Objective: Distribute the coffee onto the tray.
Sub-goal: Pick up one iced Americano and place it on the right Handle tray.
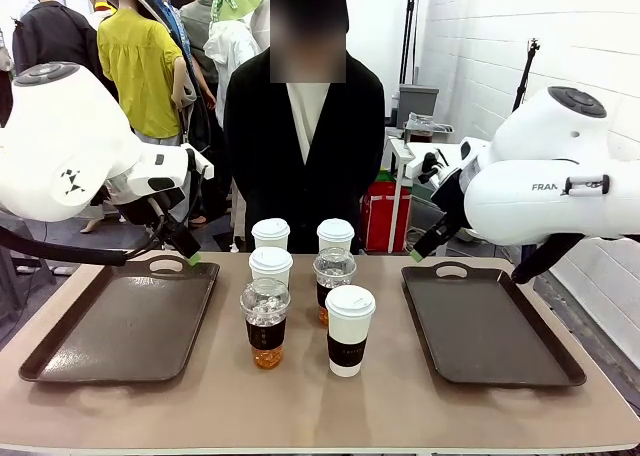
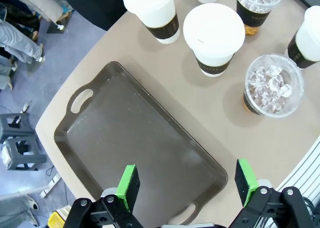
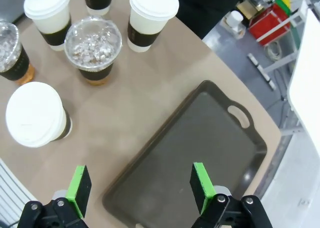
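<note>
Beige bench (image 1: 320,416) fills the foreground, and all 6 cups of coffee stand in a cluster at its middle, on the bench surface between 2 dark brown trays.

Nearest is a white lidded cup (image 1: 350,328) with a dark sleeve. Just beside it on the left is a clear dome-lidded cup (image 1: 266,321) with ice over amber drink. Behind these stand a second white cup (image 1: 271,266) and a second clear iced cup (image 1: 334,274). The far-left white cup (image 1: 270,233) and the far-right white cup (image 1: 335,234) are near the bench's far edge.

The left tray (image 1: 110,336) lies flat on the left of the cluster and the right tray (image 1: 495,336) on the right, each with a handle cut-out at its far end.

The left fingers (image 2: 128,185) hang above the left tray's near inner corner. They are spread wide, with nothing between their green pads. The right fingers (image 3: 80,184) hang above the right tray's near inner corner, equally wide apart and holding nothing.

A person (image 1: 305,136) in a black jacket stands behind the far edge, at the middle.
</note>
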You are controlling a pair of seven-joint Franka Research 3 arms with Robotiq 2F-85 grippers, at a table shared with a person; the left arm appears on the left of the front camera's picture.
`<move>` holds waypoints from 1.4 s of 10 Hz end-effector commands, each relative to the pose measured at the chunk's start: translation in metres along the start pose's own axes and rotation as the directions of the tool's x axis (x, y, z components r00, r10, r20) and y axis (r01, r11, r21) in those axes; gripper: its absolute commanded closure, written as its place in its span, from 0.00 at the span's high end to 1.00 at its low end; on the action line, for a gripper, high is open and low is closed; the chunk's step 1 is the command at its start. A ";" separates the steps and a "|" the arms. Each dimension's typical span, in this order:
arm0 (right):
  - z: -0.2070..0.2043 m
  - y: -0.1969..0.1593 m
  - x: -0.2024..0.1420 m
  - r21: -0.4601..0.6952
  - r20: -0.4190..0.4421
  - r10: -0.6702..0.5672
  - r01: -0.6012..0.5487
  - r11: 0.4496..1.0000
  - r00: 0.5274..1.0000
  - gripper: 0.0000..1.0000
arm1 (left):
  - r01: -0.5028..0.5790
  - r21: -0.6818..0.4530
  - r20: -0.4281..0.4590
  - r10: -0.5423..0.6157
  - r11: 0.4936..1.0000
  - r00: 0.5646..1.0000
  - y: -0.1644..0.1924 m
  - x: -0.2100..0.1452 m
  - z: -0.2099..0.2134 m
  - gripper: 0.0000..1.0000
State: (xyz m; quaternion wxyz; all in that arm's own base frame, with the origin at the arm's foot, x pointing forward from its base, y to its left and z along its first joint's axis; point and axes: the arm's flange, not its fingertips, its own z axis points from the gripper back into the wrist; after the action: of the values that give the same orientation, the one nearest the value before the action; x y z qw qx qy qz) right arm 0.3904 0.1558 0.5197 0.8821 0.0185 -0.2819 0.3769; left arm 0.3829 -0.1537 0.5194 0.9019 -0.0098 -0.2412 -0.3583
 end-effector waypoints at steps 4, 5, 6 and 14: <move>0.003 -0.017 -0.012 0.135 0.063 0.025 -0.034 0.990 0.998 1.00 | 0.116 -0.134 0.054 -0.110 0.984 0.992 0.017 -0.005 0.011 1.00; 0.007 -0.022 -0.017 0.180 0.088 0.035 -0.050 0.982 0.996 1.00 | 0.155 -0.168 0.077 -0.144 0.974 0.987 0.018 -0.006 0.016 1.00; 0.008 -0.026 -0.020 0.206 0.105 0.040 -0.061 0.977 0.994 1.00 | 0.191 -0.182 0.096 -0.176 0.965 0.980 0.021 -0.007 0.019 1.00; 0.004 -0.041 -0.037 0.364 0.328 0.084 -0.208 0.908 0.941 1.00 | 0.330 -0.342 0.404 -0.179 0.880 0.897 0.041 -0.037 0.014 1.00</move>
State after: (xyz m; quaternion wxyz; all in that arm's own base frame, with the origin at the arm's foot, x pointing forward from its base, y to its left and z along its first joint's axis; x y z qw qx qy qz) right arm 0.3900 0.1043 0.5218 0.7862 0.2150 -0.3283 0.4774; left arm 0.3775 -0.1021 0.5281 0.7744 -0.2087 -0.3167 -0.5064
